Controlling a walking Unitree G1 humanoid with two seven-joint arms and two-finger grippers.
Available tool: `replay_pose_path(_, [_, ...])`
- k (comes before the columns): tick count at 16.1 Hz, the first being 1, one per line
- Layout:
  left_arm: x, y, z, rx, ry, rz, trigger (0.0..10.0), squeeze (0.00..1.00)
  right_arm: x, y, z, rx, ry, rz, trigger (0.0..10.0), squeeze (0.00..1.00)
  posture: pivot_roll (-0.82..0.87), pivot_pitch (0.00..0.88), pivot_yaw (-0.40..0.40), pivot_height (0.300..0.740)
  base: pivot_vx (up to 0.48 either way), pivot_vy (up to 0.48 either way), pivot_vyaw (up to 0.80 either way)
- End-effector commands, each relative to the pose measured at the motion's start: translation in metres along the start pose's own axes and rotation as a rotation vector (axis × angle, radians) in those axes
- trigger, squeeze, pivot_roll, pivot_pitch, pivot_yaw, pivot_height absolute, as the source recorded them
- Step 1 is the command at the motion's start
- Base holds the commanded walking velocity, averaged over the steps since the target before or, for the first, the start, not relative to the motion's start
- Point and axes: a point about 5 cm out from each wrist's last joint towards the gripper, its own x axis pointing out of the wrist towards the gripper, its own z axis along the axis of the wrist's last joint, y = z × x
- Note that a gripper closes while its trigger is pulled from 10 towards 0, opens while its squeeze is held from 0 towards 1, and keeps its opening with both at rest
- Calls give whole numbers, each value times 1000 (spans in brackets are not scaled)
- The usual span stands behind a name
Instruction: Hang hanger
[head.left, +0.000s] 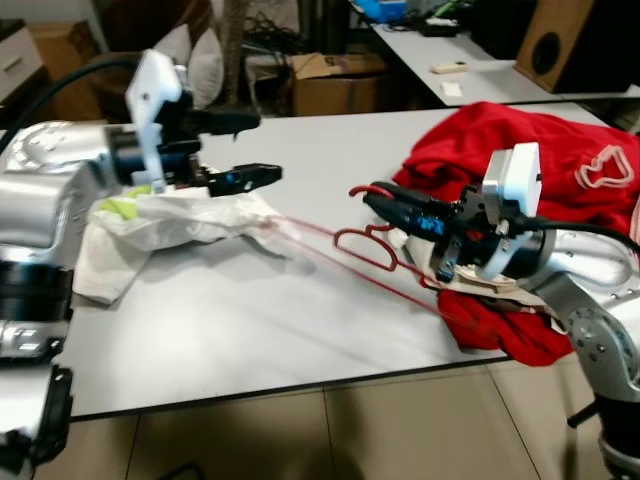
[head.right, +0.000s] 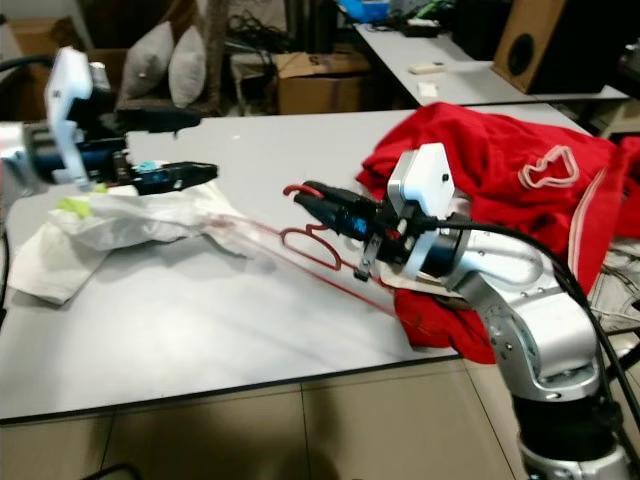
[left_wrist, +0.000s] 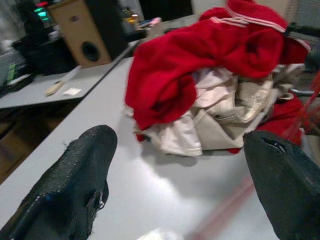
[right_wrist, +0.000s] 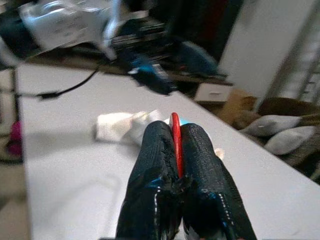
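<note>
a grey table (head.left: 250, 330) fills the scene from the robot's head camera, with both silver arms reaching over it. the right gripper (head.left: 385, 203) is clamped on the hook end of a thin red wire hanger (head.left: 362, 245), and the right wrist view shows the two black fingers (right_wrist: 155, 165) pressed together with a sliver of red wire between them, so the hold looks firm. the hanger lies low over the table, blurred, its hook curling beside the fingertips and its long arms running toward a crumpled white garment (head.left: 170, 225) on the robot's left; whether the far end reaches into that cloth cannot be told. gripping by the hook probably gives the arm control of the whole frame for lifting it away. the left gripper (head.left: 243, 148) moves just above the white garment with its fingers spread apart and nothing between them, and its wrist view shows the two pads (left_wrist: 75, 175) wide apart, looking across the table. it seems to be on its way to the hanger held by the right gripper. behind the right arm sits a heap of red clothing (head.left: 520, 160) with pale cream fabric (left_wrist: 225, 110) tucked into it, touching the arm's underside. no rail or rod to hang on can be seen, so the hanging itself is not yet done. a cardboard box (head.left: 335, 80) and a wooden speaker (head.left: 575, 40) stand beyond the table.
</note>
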Motion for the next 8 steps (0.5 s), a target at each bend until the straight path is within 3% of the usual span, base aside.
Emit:
replay_pose_path(1, [17,-3,14,51,-19,-99,10000,1000,2,0,12,-62,-6,80,10000,0,49,0,35,740,0,0,0])
replay_pose_path(3, [29,-8,20,42,-42,-194,10000,1000,3,-2,17,-98,3,120,10000,0,52,0,44,740,0,0,0])
replay_pose_path(6, [47,-19,2,-8,17,-370,10000,1000,8,-4,31,-153,-22,184,10000,0,52,0,63,740,0,0,0])
replay_pose_path(7, [51,-22,-6,-29,39,-425,10000,745,9,-4,34,-171,-23,208,10000,0,47,0,85,740,0,0,0])
replay_pose_path(8, [53,-21,-8,-48,31,-441,10000,627,9,-5,35,-178,-21,219,10000,0,46,0,87,740,0,0,0])
